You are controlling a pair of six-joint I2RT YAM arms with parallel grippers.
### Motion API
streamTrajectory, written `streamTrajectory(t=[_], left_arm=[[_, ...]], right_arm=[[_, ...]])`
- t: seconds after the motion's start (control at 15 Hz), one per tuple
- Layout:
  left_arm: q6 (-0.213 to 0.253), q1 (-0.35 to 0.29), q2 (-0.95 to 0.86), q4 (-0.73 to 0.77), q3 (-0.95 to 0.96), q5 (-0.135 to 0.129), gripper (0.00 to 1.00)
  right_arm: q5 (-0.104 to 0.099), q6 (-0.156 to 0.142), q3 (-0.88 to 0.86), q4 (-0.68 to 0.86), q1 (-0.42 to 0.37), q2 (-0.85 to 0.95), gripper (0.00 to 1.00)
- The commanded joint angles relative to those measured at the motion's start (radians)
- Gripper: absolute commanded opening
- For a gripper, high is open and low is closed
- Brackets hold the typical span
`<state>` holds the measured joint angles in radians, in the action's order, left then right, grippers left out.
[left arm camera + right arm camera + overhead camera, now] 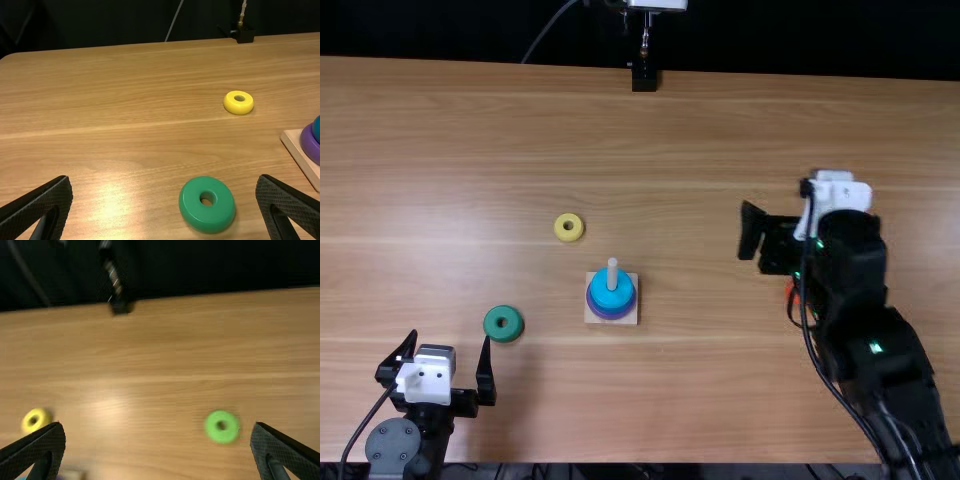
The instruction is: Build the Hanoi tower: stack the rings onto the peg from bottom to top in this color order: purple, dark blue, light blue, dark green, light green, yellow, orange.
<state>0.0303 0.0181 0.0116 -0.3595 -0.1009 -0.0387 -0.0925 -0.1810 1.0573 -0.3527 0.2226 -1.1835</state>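
Note:
My left gripper [450, 340] stands open at the lower left, beside the dark green ring [504, 323]; in the left wrist view my left gripper [164, 177] has that ring [207, 205] just ahead. Over the right side is my right gripper [770, 235], and in its wrist view my right gripper [158, 425] is open, with the light green ring [222, 426] nearer one fingertip. The wooden base [627, 318] holds a purple ring [610, 313] below a bright blue one [611, 292], the peg [612, 268] rising above. A yellow ring [569, 227] lies behind the base.
An orange-red piece [792, 292] is partly covered by the right arm. A black stand [644, 76] is at the far edge of the table [660, 130].

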Motion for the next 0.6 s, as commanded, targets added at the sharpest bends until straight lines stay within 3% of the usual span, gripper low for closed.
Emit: streamTrajectory(t=[0.0,0.2,0.27,0.53], left_arm=[[0.018,-0.001,-0.012,-0.086,0.101,-0.018,1.00],[0.018,0.000,-0.012,-0.086,0.101,-0.018,1.00],[0.018,-0.001,-0.012,-0.086,0.101,-0.018,1.00],[0.018,-0.001,-0.012,-0.086,0.101,-0.018,1.00]], right_arm=[[-0.016,0.058,-0.120,0.109,-0.049,0.117,1.00],[-0.016,0.142,-0.330,0.317,-0.158,0.291,1.00],[-0.016,0.153,-0.388,0.326,-0.189,0.343,1.00],[-0.014,0.150,-0.605,0.326,-0.210,0.677,1.00]])
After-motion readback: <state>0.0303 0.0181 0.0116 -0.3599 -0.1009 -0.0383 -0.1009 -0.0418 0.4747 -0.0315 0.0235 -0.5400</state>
